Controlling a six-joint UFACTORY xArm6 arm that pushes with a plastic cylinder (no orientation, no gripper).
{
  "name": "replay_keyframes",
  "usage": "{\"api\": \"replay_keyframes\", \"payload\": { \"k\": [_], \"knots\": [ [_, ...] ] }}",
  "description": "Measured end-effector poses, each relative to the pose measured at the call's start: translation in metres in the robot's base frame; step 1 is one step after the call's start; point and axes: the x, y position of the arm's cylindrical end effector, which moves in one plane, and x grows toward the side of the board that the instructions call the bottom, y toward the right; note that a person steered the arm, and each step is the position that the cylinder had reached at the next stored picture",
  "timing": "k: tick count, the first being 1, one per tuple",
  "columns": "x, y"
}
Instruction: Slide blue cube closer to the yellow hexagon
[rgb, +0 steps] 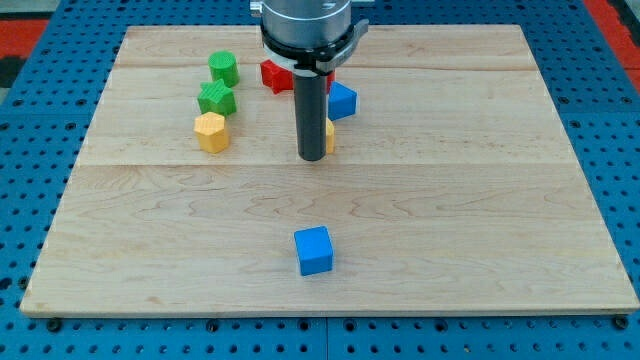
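Note:
A blue cube (314, 250) lies near the view's bottom, at mid-width on the wooden board (480, 190). The yellow hexagon (211, 131) lies at the upper left. My tip (313, 157) stands near the board's middle, well above the blue cube in the view and to the right of the yellow hexagon, touching neither. A second blue block (343, 101) lies just up and right of the rod. A yellow block (329, 134) is mostly hidden behind the rod.
Two green blocks (224, 68) (216, 98) lie above the yellow hexagon. A red block (275, 74) lies partly hidden behind the arm near the view's top. A blue perforated table surrounds the board.

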Motion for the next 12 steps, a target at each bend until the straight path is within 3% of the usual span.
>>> {"api": "replay_keyframes", "payload": {
  "k": [2,4,5,6,10,12],
  "knots": [
    [0.001,0.014],
    [0.087,0.079],
    [0.139,0.079],
    [0.157,0.071],
    [0.154,0.060],
    [0.155,0.012]
  ]
}}
